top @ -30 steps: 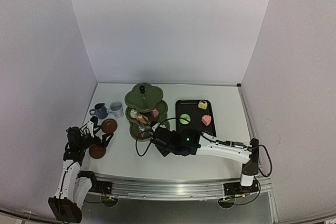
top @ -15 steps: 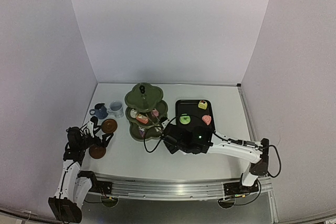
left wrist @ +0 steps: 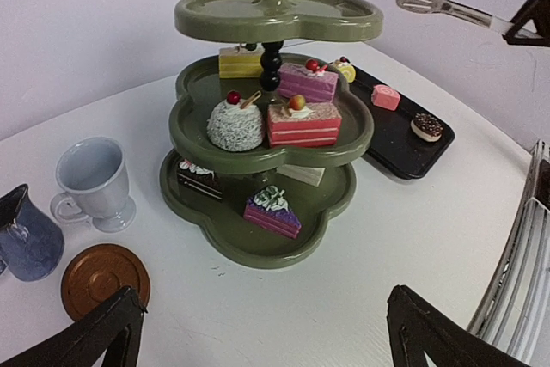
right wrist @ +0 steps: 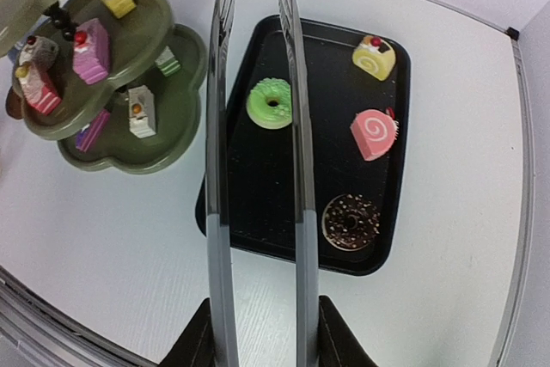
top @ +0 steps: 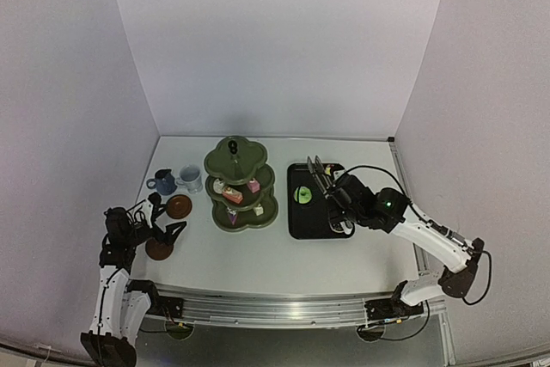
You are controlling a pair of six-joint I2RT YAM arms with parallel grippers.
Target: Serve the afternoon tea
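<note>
- Right gripper (top: pixel 341 204) pinches tongs (right wrist: pixel 217 169) above the tray (right wrist: pixel 339 152), right of the stand (top: pixel 241 186).
- Left gripper (top: pixel 165 227) is spread wide left of the stand, beside a saucer (top: pixel 158 249).
- Cakes (left wrist: pixel 303 124) sit on the stand's two lower tiers.

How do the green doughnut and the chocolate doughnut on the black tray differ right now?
The green doughnut has plain bright-green icing; the chocolate doughnut is dark brown with pale sprinkles. The green doughnut lies on the side of the black tray nearer the stand; the chocolate doughnut sits by a corner away from it. Both are rings lying flat there, untouched by the tongs.
</note>
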